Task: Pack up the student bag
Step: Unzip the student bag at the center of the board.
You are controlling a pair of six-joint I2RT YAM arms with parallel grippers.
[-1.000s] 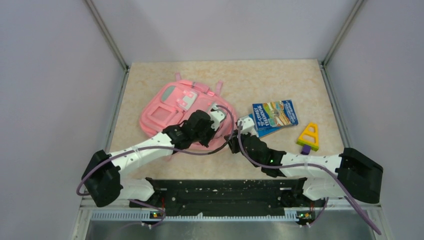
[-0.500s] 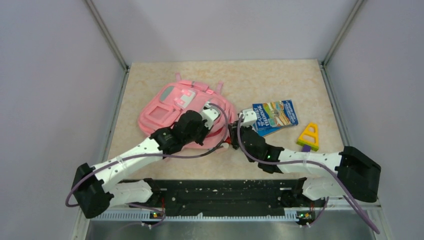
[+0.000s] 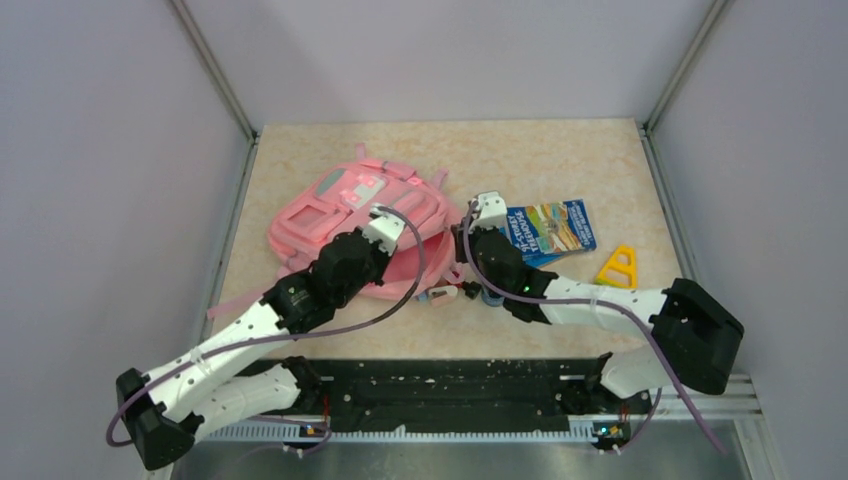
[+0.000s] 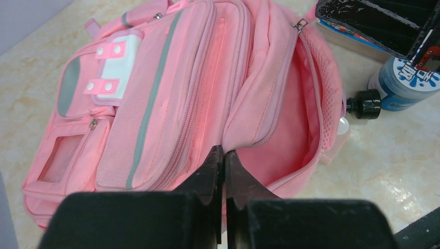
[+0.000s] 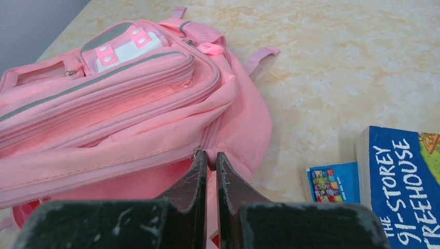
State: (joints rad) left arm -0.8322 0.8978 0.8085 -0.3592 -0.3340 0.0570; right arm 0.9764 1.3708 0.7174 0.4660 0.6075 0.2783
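Left pincer point(image 4: 224, 151) closed tight, pinching the upper lip of the bag's point(image 3: 330, 205) main opening. Right pincer point(image 5: 209, 155) also closed, nipping the fabric seam beside a zip pull on the bag's right flank. Both have hold of the bag, nothing else.

Since a second ago: bag has slid left and a little away from the arm bases. Left arm has swung out leftward, its black lower joint now at the bottom-left of the top view. Right arm has reached further in toward the bag, wrist now over the left end of the book point(image 3: 548, 228). Mouth of the bag gapes wider, pink lining showing in the left wrist view. Yellow triangle toy point(image 3: 620, 266) unmoved, its purple end now hidden behind the right forearm.

Edges and room: bag lies front pockets up, left of centre on the tabletop point(image 3: 560, 160). Its left side is near the left rail; cannot tell if they touch. Book just right of the bag, apart from it. Blue-and-white jar stands upright just beside the open mouth, on the near side. Broad bare strip along the far edge and in the far-right corner.

Surface: beige, marbled. Enclosure: plain pale grey walls on three sides, metal posts at the far corners.
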